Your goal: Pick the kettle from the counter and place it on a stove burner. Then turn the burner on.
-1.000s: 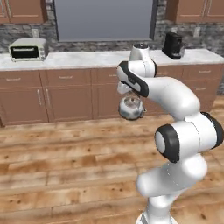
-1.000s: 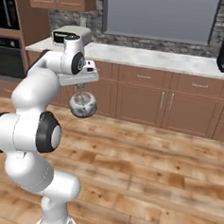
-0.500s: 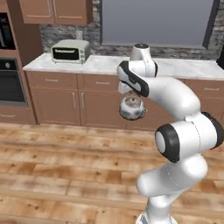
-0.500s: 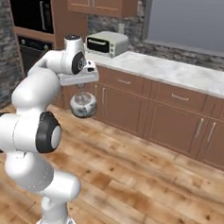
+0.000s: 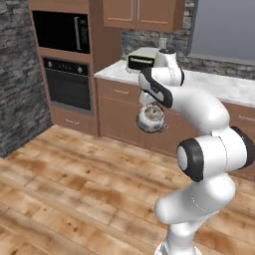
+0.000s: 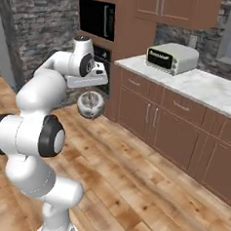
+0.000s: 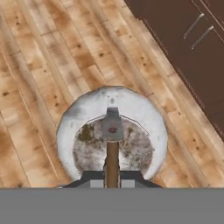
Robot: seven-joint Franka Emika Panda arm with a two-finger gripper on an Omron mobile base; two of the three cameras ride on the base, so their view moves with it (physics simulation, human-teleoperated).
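Hanging straight below the gripper [image 5: 149,103] — clamped on its arched handle — the squat silver-grey metal kettle [image 5: 151,119] rides over wooden floor, no burner near.

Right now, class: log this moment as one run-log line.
phase: carrying | gripper: shut on kettle | kettle: hanging above wooden floor | stove burner: unseen

- The kettle [image 5: 151,118] under my fingers is silver-grey, mottled brownish on its lid.
- Below the kettle, the floor [image 7: 52,65] is light brown wood planks.
- Beside it, brown cabinets [image 6: 166,116] carry a white, grey-veined counter [image 6: 207,89].
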